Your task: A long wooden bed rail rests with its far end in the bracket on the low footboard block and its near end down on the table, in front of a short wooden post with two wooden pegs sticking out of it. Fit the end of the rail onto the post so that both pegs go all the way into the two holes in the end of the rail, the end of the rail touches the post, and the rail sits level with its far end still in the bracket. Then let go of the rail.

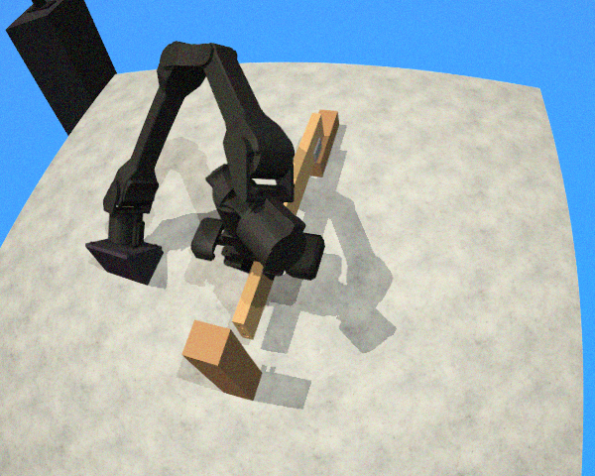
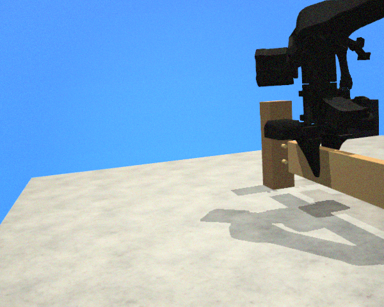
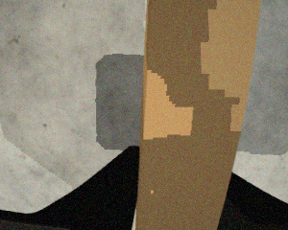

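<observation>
The rail (image 1: 247, 300) (image 2: 357, 171) (image 3: 182, 163) is raised off the table at its near end. My gripper (image 2: 325, 160) (image 3: 161, 157) is shut on it a little back from that end, with one finger on each side. The post (image 1: 208, 343) (image 2: 276, 114) stands upright just beyond the rail's end, with a small gap between. Two pegs (image 2: 283, 145) (image 2: 284, 161) show in that gap, at about the height of the rail's end face. The rail's far end is at the grey bracket (image 1: 318, 147) on the footboard block (image 1: 331, 125); its exact seating cannot be told.
The arm's base (image 1: 128, 261) stands on the table (image 1: 441, 256) left of the rail in the top view. The arm arches over the rail and hides its middle. A tall black box (image 1: 57, 61) is beyond the table's far left edge.
</observation>
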Motion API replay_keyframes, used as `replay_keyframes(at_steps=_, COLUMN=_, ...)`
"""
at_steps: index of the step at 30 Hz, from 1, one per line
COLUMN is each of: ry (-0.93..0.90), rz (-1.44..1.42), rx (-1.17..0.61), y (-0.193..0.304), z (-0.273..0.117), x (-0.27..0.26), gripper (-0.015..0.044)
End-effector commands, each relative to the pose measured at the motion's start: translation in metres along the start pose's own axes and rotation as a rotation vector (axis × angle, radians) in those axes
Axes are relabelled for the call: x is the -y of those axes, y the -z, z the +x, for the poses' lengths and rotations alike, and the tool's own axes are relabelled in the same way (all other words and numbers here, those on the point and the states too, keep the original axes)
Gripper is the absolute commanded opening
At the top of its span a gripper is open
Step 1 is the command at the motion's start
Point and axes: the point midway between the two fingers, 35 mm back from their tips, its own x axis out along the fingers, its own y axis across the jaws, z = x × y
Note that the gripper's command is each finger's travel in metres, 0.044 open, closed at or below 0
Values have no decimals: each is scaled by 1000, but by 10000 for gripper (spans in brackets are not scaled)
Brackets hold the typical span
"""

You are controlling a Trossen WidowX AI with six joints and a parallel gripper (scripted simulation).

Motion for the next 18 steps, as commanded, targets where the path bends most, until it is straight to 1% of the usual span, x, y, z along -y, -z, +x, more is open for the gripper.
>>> replay_keyframes(at_steps=1, ry=5, rz=-2, rx=-2, y=0, z=-3, x=1, gripper=0)
replay_keyframes(at_steps=18, ry=5, rz=-2, rx=-2, y=0, z=0, x=1, gripper=0)
